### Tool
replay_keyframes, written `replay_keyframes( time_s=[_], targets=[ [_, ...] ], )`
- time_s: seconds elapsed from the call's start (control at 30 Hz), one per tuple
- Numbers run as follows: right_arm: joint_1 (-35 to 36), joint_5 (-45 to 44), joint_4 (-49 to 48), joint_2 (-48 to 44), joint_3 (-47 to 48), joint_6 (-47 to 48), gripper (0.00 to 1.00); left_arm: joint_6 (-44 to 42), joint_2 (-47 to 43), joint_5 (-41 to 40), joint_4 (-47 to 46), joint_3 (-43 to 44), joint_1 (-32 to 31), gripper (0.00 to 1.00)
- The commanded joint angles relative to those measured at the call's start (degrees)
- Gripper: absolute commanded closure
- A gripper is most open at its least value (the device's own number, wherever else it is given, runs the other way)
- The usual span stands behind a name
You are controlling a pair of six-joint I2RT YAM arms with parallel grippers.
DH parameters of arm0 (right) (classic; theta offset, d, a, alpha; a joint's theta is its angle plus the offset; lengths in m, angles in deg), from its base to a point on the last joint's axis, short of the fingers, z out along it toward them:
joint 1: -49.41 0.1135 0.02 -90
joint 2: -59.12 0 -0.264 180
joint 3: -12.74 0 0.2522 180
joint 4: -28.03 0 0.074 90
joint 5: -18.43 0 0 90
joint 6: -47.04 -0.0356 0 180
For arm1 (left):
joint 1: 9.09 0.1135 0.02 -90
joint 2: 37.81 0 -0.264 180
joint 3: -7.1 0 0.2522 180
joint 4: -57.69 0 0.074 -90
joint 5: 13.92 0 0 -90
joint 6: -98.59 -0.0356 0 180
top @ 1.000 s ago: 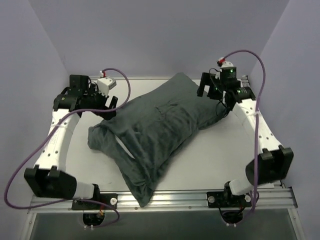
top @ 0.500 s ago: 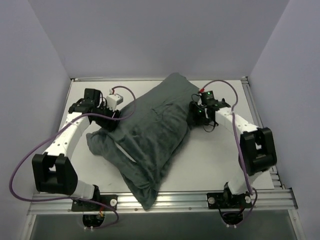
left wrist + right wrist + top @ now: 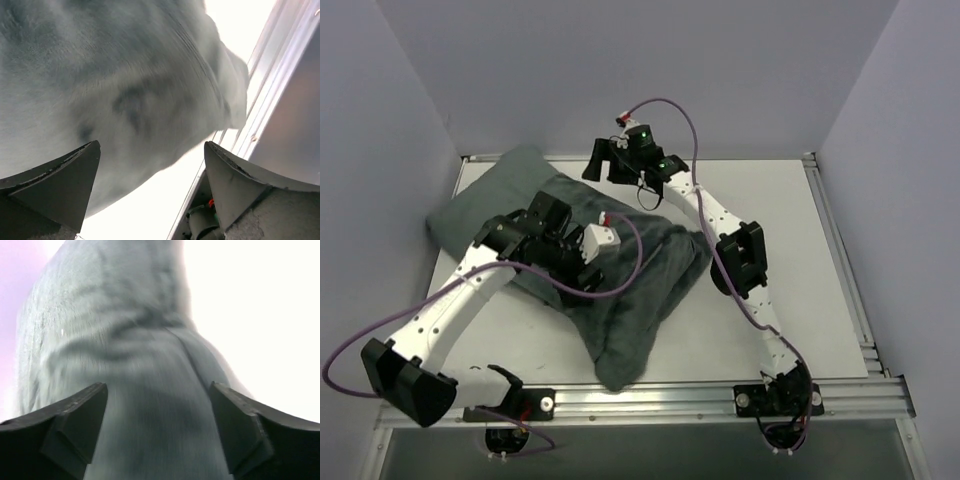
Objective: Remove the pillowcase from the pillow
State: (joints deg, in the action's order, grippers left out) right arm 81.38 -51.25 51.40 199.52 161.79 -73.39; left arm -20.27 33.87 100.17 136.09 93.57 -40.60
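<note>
The pillowcase [image 3: 650, 275] shows only its plain dark grey-green side. It lies as a plump diagonal bundle from the back left corner to the front rail. The pillow is hidden inside it; no white cushion shows. My left gripper [image 3: 582, 278] is open over the middle of the bundle. In the left wrist view its fingers [image 3: 151, 145] frame grey cloth [image 3: 125, 75] and bright table, holding nothing. My right gripper [image 3: 604, 168] is open above the bundle's back edge. In the right wrist view it [image 3: 159, 386] straddles the grey fabric [image 3: 125, 340] without closing on it.
The white table [image 3: 790, 260] is walled at the back and both sides by lilac panels. A metal rail [image 3: 670, 395] runs along the front edge and also shows in the left wrist view [image 3: 280, 65]. Purple cables loop off both arms.
The bundle has shifted left and back toward the back left corner. My left gripper has moved onto its middle. My right arm has swung from the bundle's right side to the back centre.
</note>
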Motion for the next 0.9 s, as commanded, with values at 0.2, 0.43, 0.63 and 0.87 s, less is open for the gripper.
replay_keyframes(
  time_s=[0.2, 0.43, 0.63, 0.87],
  targets=[
    [-7.4, -14.4, 10.7, -28.9, -21.3, 8.9, 0.0, 4.5, 4.4, -3.2, 0.6, 17.8, -0.9, 0.06],
    [-7.4, -13.0, 7.1, -52.5, -54.0, 8.3, 0.0, 8.6, 12.1, -17.9, -7.2, 18.3, -8.8, 0.06],
    [-6.5, -9.4, 0.0, -64.6, -70.8, 0.0, 0.0, 17.5, 24.0, -25.3, -10.9, 31.4, -11.8, 0.06],
    [-4.0, -7.2, -7.8, -63.1, -76.7, -4.9, 0.02, 21.6, 30.2, -25.2, -15.9, 29.9, -11.7, 0.09]
  ],
)
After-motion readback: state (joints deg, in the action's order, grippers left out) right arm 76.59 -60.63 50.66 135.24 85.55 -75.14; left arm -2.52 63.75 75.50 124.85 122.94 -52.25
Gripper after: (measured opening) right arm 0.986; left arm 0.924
